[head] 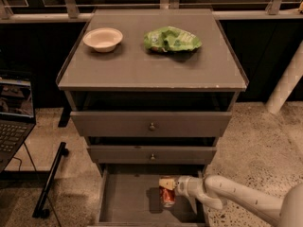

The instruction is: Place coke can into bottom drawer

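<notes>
A grey three-drawer cabinet stands on a pale speckled floor (265, 145), with dark panes and a light rail behind it. Its flat grey worktop (142, 67) carries a shallow cream bowl (102, 38) near the back left corner and a crumpled green chip bag (171, 39) towards the back right corner, the two well apart. Below the front edge of the worktop, the top drawer (118, 124) and the middle drawer (118, 154) each show a small round knob at the centre and sit slightly out. The bottom drawer (125, 200) is pulled far out, its flat grey floor in view. The white arm (241, 200) reaches in from the lower right, and the hand (167, 189) is inside the bottom drawer, right of its middle, closed around the coke can (167, 196). The can stands upright, low over the drawer floor; whether it touches the floor cannot be told. An open laptop (14, 112) sits at the left edge of the view, a black stand leg (49, 183) lies on the floor beside the cabinet, and a white post (286, 82) leans at the right
</notes>
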